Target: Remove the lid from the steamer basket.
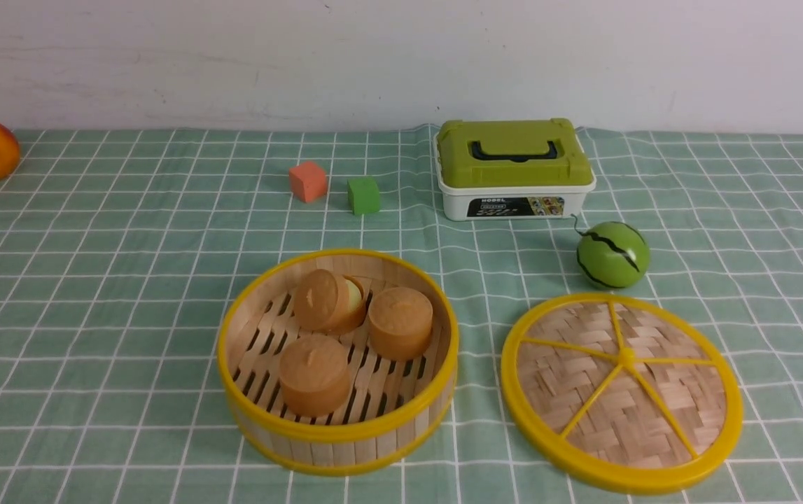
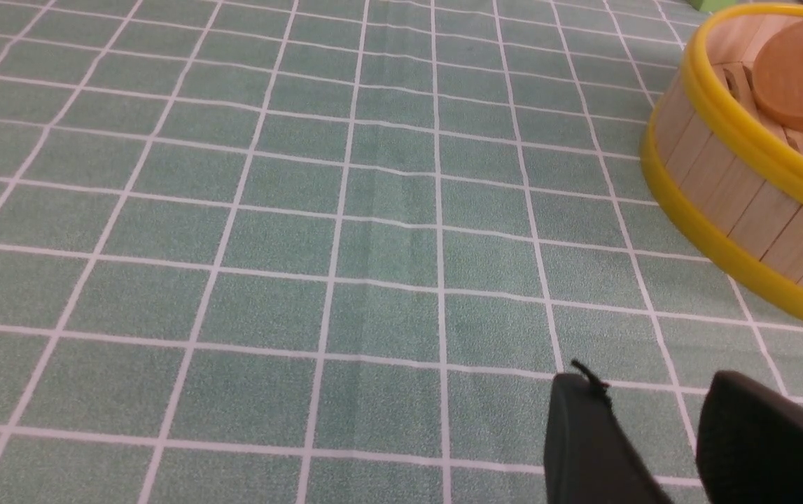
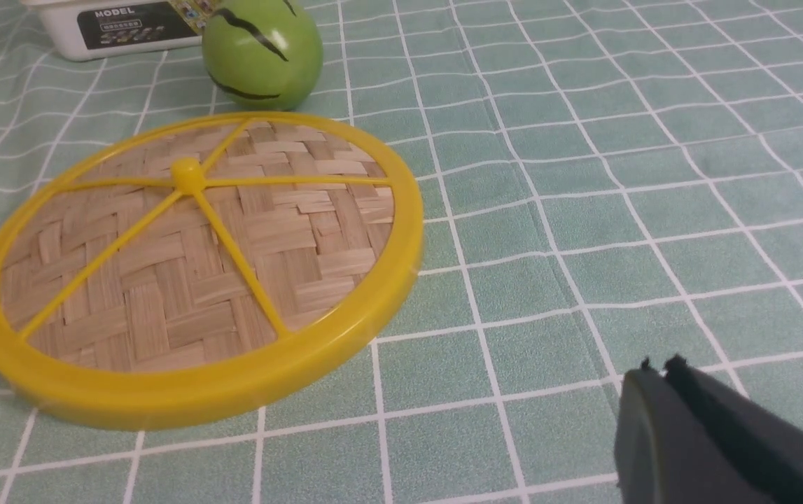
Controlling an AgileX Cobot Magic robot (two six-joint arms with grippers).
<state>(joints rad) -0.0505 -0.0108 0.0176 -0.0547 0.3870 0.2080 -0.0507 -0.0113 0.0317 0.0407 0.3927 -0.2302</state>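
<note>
- The steamer basket [image 1: 337, 364] stands uncovered at the lower centre of the front view, with three brown round buns [image 1: 400, 322] on its slatted floor.
- The lid [image 1: 622, 388] lies flat on the green checked cloth [image 1: 93, 280] at the lower right – beside the basket, not touching it.
- A toy watermelon [image 1: 612, 254] sits just above the lid.
- The left gripper [image 2: 653, 420] has its fingers spread and holds nothing.
- The right gripper [image 3: 660, 374] has its fingers pressed together – empty, away from the lid.
</note>
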